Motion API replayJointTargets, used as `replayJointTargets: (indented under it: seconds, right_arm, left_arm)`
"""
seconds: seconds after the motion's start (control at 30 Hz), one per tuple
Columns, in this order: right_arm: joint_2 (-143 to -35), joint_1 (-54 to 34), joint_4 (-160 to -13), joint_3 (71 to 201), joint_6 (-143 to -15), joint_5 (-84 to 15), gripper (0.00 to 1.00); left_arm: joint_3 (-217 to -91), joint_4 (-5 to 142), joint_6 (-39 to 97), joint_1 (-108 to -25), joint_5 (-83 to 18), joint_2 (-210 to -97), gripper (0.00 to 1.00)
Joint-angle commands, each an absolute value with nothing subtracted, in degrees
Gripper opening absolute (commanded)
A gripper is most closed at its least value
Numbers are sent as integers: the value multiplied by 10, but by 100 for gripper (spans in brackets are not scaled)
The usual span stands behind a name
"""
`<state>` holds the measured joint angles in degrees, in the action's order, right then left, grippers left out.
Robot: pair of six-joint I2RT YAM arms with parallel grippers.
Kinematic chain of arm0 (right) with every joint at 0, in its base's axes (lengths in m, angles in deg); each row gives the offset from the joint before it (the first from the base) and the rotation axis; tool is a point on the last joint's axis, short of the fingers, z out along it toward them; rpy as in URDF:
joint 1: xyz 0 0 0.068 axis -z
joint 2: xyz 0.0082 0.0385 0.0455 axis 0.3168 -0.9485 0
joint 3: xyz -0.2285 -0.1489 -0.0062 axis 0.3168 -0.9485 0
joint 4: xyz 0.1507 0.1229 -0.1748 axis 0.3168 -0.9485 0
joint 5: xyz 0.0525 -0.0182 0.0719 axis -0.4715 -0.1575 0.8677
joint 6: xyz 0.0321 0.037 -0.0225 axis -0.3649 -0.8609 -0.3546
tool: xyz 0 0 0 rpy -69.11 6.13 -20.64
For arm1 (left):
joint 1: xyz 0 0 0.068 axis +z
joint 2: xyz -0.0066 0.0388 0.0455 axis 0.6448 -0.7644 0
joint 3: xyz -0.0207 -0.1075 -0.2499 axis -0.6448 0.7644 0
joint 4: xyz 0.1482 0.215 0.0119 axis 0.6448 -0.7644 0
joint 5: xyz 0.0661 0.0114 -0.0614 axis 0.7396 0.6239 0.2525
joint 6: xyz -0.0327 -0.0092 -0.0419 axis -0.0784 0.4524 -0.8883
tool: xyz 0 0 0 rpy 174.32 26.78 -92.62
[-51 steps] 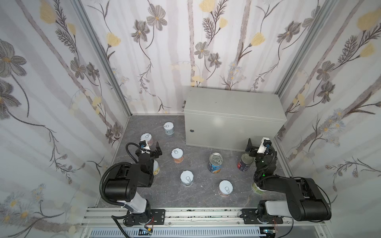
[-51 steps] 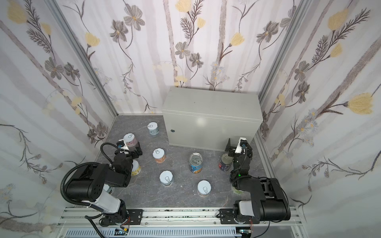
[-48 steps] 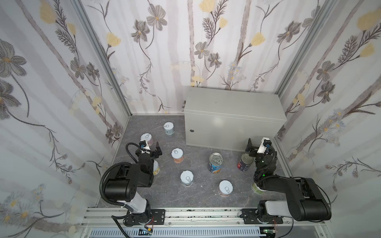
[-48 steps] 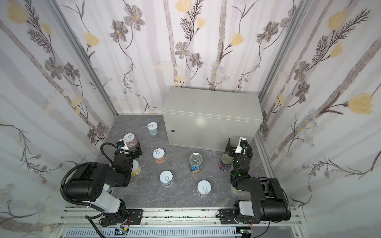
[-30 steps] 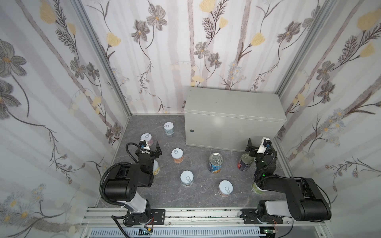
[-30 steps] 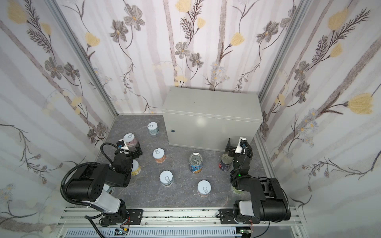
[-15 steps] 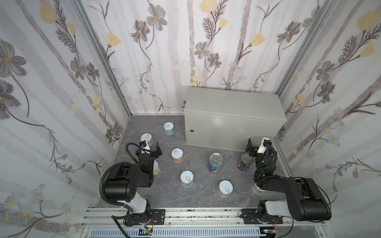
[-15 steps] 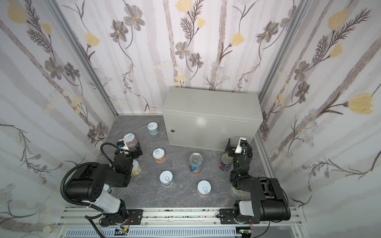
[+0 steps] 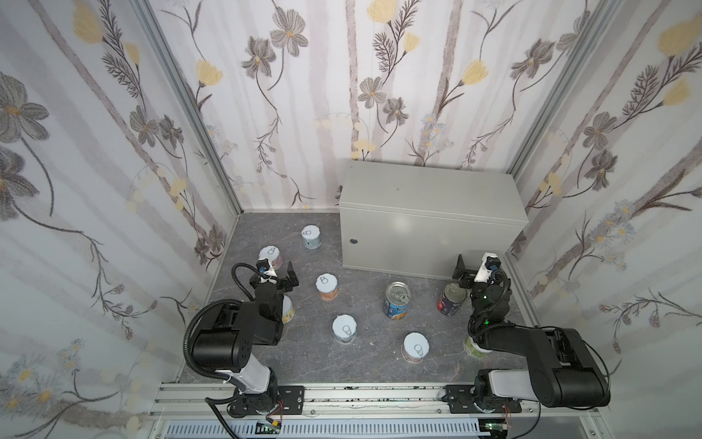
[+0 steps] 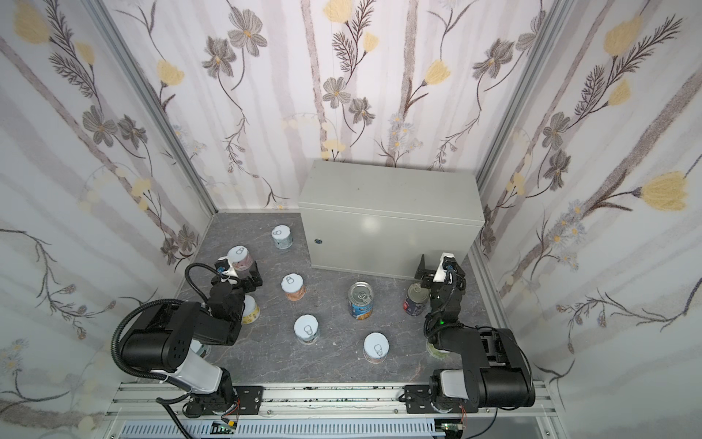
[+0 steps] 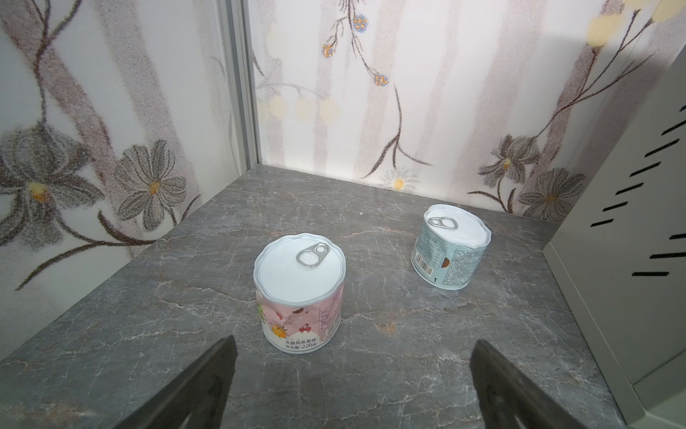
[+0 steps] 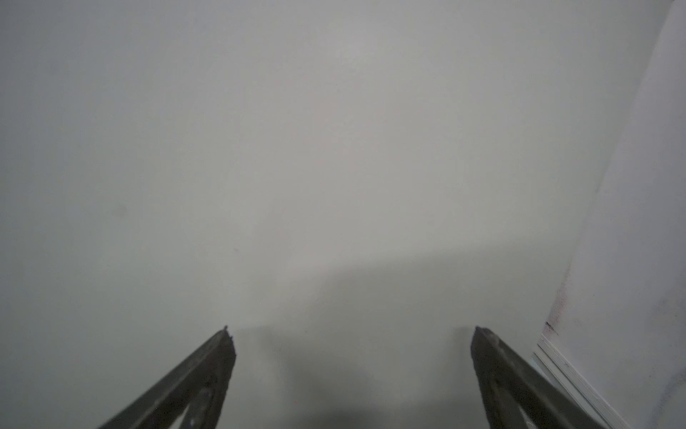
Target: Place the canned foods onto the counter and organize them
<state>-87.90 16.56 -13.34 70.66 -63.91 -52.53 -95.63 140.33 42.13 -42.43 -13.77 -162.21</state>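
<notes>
Several canned foods stand on the dark marbled floor; none is on the counter (image 9: 429, 197), the light-grey cabinet at the back right. My left gripper (image 9: 276, 270) is open just short of a pink can (image 11: 300, 293), and a teal can (image 11: 451, 247) stands farther back. The left gripper (image 11: 352, 349) holds nothing. My right gripper (image 9: 475, 270) is open and empty, facing the counter's front wall (image 12: 334, 148) at close range. A navy-and-red can (image 9: 451, 300) stands beside the right wrist. The blue soup can (image 9: 396, 299) is mid-floor.
An orange can (image 9: 326, 287), two more short cans (image 9: 344, 329) (image 9: 416, 347), a yellow can (image 9: 287, 308) half under the left arm and a green can (image 9: 474, 347) under the right arm also stand on the floor. Flowered walls close in three sides.
</notes>
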Motion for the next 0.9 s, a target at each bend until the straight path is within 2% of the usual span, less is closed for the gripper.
replayJointTargets:
  seconds: [0.0,0.1,0.2,0.43,0.6,0.87]
  right_arm:
    - [-878,165,-130,709,-635,-521,100]
    - [-862,161,-137,707,-642,-554,100]
    - [-795,160,-194,705,-644,-583,100]
    - [-650,160,-386,743,-695,-614,100]
    - [-552,155,-541,795,-735,-576,100]
    - [-421,150,-778,882,-779,-539,100]
  left_arm:
    - [-959,1413,414,-419,-147,-1620,100]
    - [-957,1414,413,-417,-151,-1619,100]
    - [-964,1393,409,-412,-160,-1603,100]
    - [-997,1244,400,-409,-149,-1472,100]
    - [-1097,1023,379,-409,-141,-1379,100]
    - [-1183,821,331,-457,-174,-1233,100]
